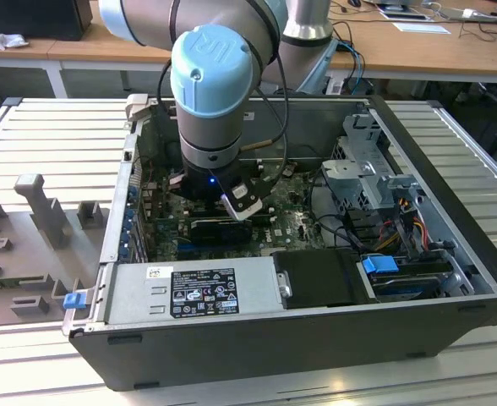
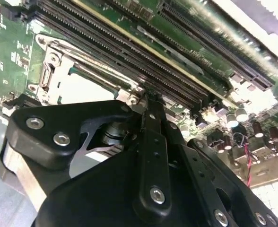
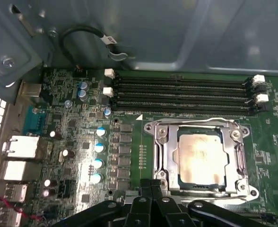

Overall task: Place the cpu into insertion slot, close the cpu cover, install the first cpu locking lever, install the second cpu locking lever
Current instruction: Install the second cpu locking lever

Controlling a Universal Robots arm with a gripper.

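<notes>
- Black-linked gripper (image 3: 151,190): jaws drawn narrow, the fingertips nearly meeting, with nothing seen between them.
- In the second wrist view the gripper (image 2: 151,100) tip sits at the edge of the socket assembly, at the corner nearest the long black memory slots (image 2: 129,52). I cannot tell whether it touches.
- The small square cpu with a pale silver-beige face (image 3: 200,158) lies flat in the dark-framed square insertion slot (image 3: 200,132).
- The dull silver windowed cpu cover (image 3: 165,151) is down around the chip, whose face shows through the window.
- The first wrist view gives the whole socket square-on. The second wrist view gives it at a low slant, with the cpu (image 2: 84,87) half behind the gripper links and only part of the cpu cover (image 2: 47,64) visible.
- I cannot tell the state of the locking levers.
- The first wrist view alone shows a row of blue-topped capacitors (image 3: 99,147) beside the socket.
- Exterior view: the grey arm with a light-blue cap (image 1: 215,76) reaches down into the open black computer case (image 1: 274,355) at about 11 o'clock from the case's middle. The grey labelled power-supply box (image 1: 189,292) lies at 6 o'clock from the arm.
</notes>
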